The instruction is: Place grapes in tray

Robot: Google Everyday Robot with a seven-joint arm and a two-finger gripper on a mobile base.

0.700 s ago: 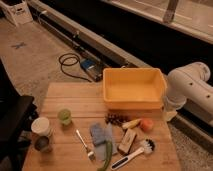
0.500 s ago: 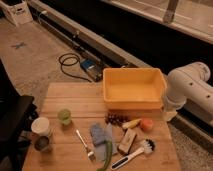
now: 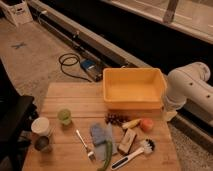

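The grapes (image 3: 116, 119), a small dark bunch, lie on the wooden table (image 3: 65, 97) just in front of the tray's front wall. The tray (image 3: 133, 103) is a large yellow bin at the table's back right, and I see nothing in it. My white arm (image 3: 189, 91) shows, bent at the right of the tray and off the table's edge. My gripper is in view; its fingers show just right of the tray's front right corner.
A pale yellow banana-like piece (image 3: 131, 123) and an orange-red fruit (image 3: 146, 124) lie right of the grapes. In front are a blue cloth (image 3: 99, 134), a fork (image 3: 85, 145), a brown block (image 3: 127, 141) and a dish brush (image 3: 133, 154). Cups (image 3: 64, 116) stand at the left.
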